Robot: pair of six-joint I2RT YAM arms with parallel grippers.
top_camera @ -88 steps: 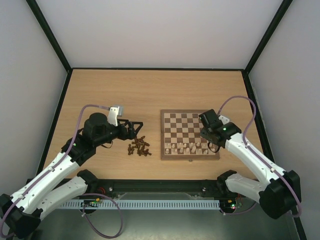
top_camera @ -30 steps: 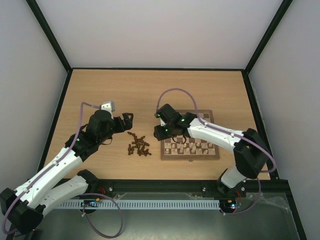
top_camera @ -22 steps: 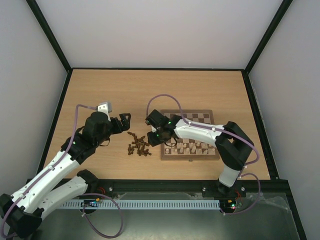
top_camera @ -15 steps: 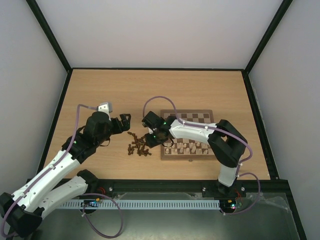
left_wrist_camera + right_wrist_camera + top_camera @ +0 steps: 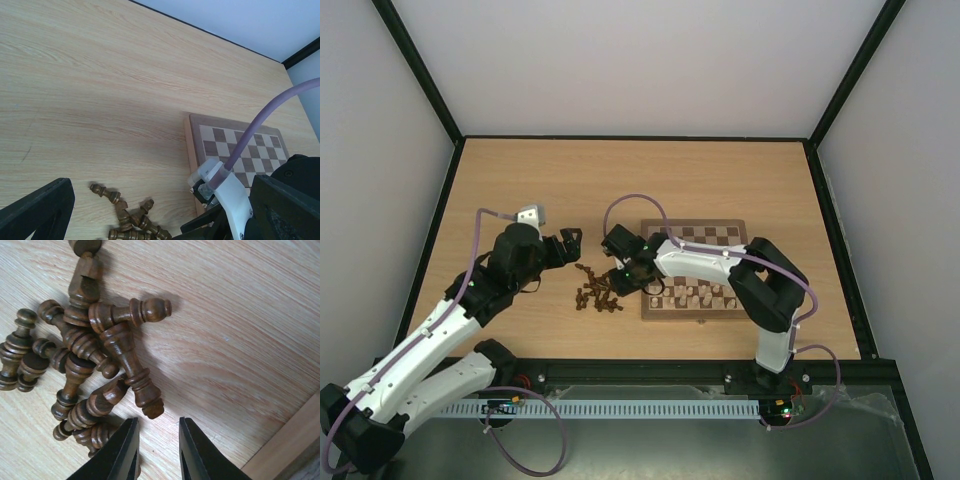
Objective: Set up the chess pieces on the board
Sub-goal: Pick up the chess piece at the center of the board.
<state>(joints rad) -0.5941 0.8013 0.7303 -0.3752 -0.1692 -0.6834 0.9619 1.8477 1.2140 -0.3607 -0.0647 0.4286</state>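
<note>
Several dark brown chess pieces lie toppled in a pile on the table, left of the board. Cream pieces stand on the board's near rows. My right gripper reaches across the board's left edge to the pile. In the right wrist view it is open and empty, low over the table, with the top of one lying dark piece just ahead of its fingertips. My left gripper is open and empty, up and left of the pile. The left wrist view shows the pile below it.
The board's brown frame lies close to the right of my right fingers. The right arm's wrist and purple cable cross the left wrist view between the pile and the board. Black-edged walls enclose the table.
My right arm has swung left from the board's right side to the pile of dark pieces and lowered there. My left gripper has drawn back to the left, away from the pile.
</note>
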